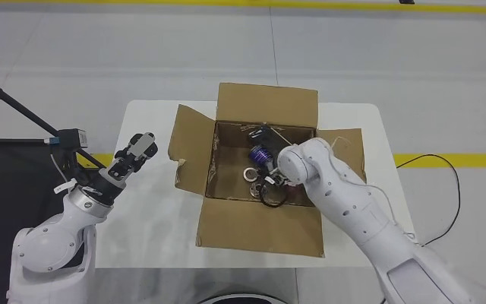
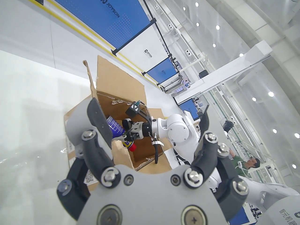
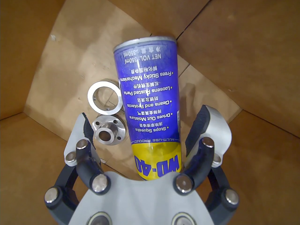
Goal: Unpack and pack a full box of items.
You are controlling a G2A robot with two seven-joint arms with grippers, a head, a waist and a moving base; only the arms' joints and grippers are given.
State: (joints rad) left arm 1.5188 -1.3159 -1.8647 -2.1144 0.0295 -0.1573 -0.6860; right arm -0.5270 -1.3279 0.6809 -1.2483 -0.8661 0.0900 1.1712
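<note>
The right gripper [image 3: 143,112] is down inside the cardboard box [image 1: 258,224]. Its fingers [image 3: 201,125] are spread wide on both sides of a blue and yellow spray can [image 3: 150,83], and they do not press it. One pad stands just beside the can's wall. The other is farther off, above a small metal flange [image 3: 114,129] that lies on the box floor.

I take twelve o'clock as the side of the table far from the robot. The box stands near the middle of the white table [image 1: 152,220] with its flaps open, and the can is in the middle part of the box. Its yellow end is toward the gripper's palm. A flat metal ring [image 3: 92,98] lies just beside the flange, at about seven o'clock from the can. The left gripper [image 1: 142,147] hovers over the bare table at nine o'clock from the box. It is also opened wide and holds nothing.

I think the step in hand is to grasp the can and take it out. To do it well, the gripper should first be centred, so that both pads meet the can together and do not push it sideways. The farther finger must pass above the flange and not catch it. The can looks round and smooth, so a firm grip on the middle of the body seems wise. After that, a straight lift would keep it clear of the box walls.
</note>
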